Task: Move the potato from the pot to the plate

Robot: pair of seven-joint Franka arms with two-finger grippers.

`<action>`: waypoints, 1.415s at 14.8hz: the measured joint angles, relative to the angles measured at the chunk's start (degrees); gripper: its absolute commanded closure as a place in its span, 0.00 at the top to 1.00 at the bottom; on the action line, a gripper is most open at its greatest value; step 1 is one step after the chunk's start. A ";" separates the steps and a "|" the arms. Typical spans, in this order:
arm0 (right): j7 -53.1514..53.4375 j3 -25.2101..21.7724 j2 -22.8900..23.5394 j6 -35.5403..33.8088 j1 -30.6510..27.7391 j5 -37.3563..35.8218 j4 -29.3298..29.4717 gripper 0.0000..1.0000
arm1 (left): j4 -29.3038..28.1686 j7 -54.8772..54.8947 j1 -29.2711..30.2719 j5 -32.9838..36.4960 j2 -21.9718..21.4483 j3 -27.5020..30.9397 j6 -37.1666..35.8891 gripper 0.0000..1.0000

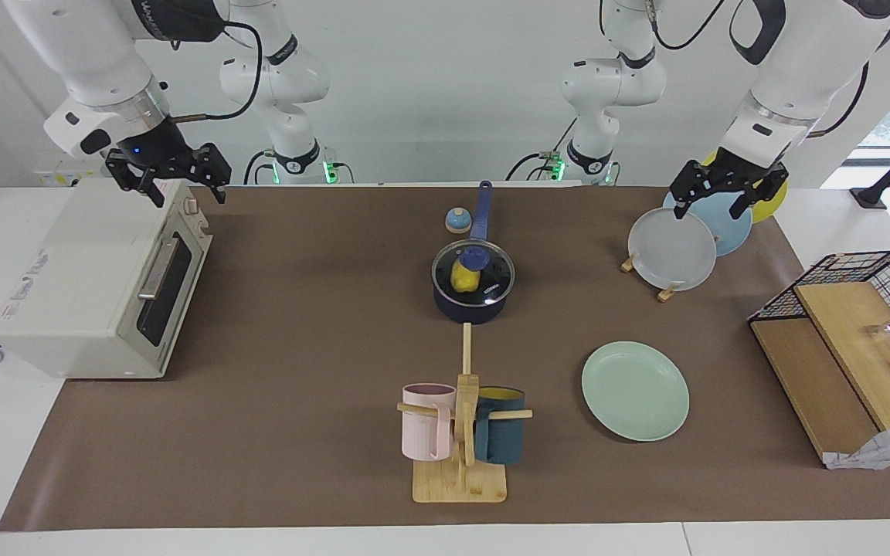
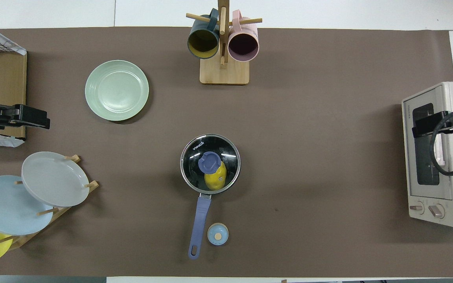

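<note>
The dark navy pot (image 1: 470,310) stands mid-table with its long blue handle (image 2: 199,224) pointing toward the robots. A glass lid with a blue knob (image 1: 474,256) covers it. The yellow potato (image 1: 462,278) lies inside and shows through the lid, also in the overhead view (image 2: 215,179). The mint-green plate (image 1: 635,391) lies flat, farther from the robots than the pot, toward the left arm's end. My left gripper (image 1: 711,208) hangs open and empty near the plate rack. My right gripper (image 1: 188,194) hangs open and empty over the toaster oven.
A toaster oven (image 1: 97,286) stands at the right arm's end. A mug tree (image 1: 460,432) with pink and teal mugs stands farther out than the pot. A rack holds grey-white (image 1: 673,251), light blue and yellow plates. A small blue knob-like object (image 1: 457,221) lies beside the handle. A wire basket (image 1: 870,270) sits at the left arm's end.
</note>
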 measured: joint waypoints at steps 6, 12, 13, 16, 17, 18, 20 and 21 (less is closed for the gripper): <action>0.00 -0.02 0.00 0.00 -0.03 0.00 -0.02 1.00 | 0.00 0.00 -0.01 0.00 0.00 -0.10 0.00 1.00; 0.38 2.88 0.00 1.66 0.20 0.02 -0.15 1.00 | 0.00 0.00 -0.01 0.00 0.00 -0.12 0.00 1.00; 2.19 4.99 0.01 1.74 0.24 0.04 -0.14 1.00 | 0.00 0.00 -0.01 0.00 0.00 -0.12 0.00 1.00; 12.23 13.43 0.51 3.15 0.75 0.16 0.15 1.00 | 0.00 0.00 -0.01 0.00 0.00 -0.13 0.02 1.00; 15.97 16.33 1.09 3.91 0.87 0.17 0.48 1.00 | 0.00 0.00 -0.01 0.00 0.00 -0.13 0.02 1.00; 19.65 19.06 1.86 4.93 0.97 0.18 0.87 1.00 | 0.00 0.00 -0.01 0.00 0.00 -0.13 0.02 1.00; 26.80 24.51 4.30 6.80 1.13 0.17 1.89 1.00 | 0.00 0.00 -0.01 0.00 0.00 -0.13 0.02 1.00; 30.06 26.96 6.13 7.72 1.71 -0.23 2.68 1.00 | 0.00 0.00 -0.01 0.00 0.00 -0.13 0.02 1.00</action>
